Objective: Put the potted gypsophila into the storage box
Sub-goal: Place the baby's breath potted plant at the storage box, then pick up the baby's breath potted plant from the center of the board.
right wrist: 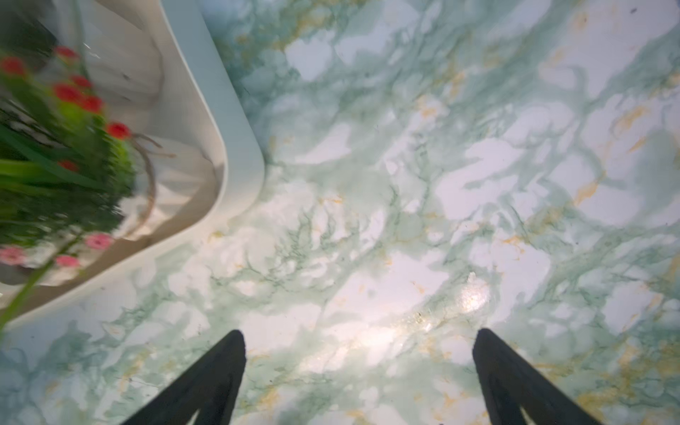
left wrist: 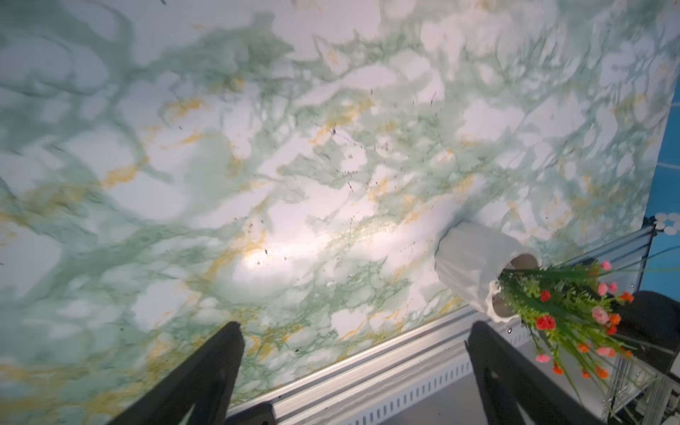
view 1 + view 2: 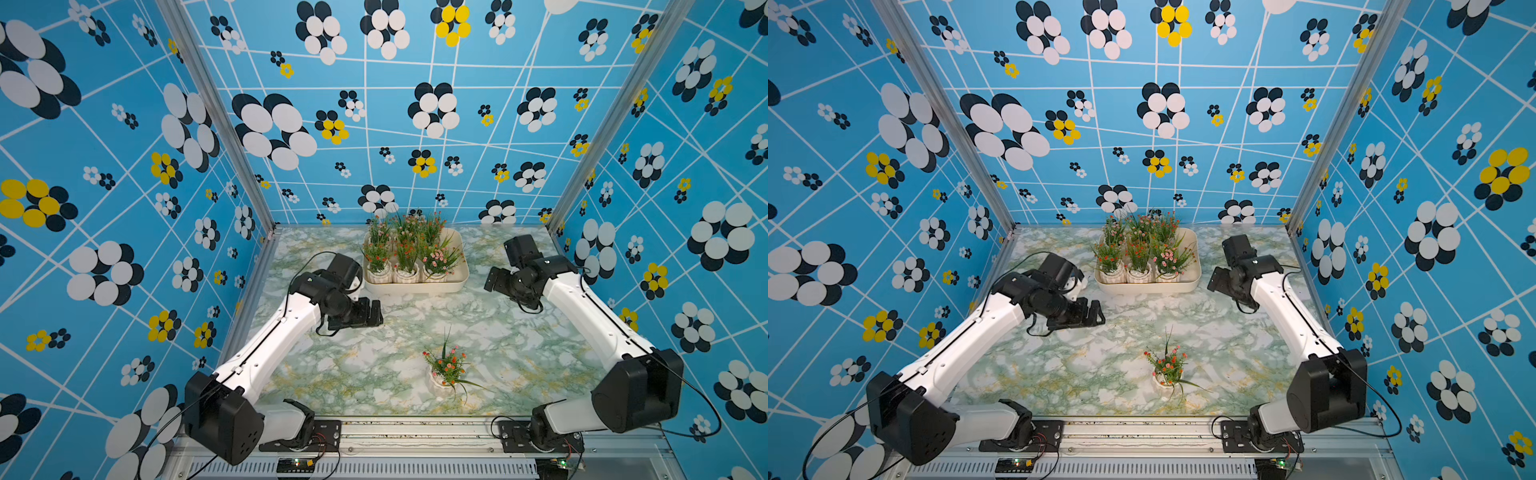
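1 potted gypsophila [image 3: 445,372] stands on the table [image 3: 365,365], outside the storage box [image 3: 415,287].

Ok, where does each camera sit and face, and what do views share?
Top views: high over the near edge of the table, looking down and forward at the storage box, left arm and right arm.
Left wrist: on the left arm, looking past the open left gripper at the table and the lone potted gypsophila.
Right wrist: on the right arm, looking past the open right gripper at the table and a storage box corner.
Shared: top views also show that lone pot and the box.
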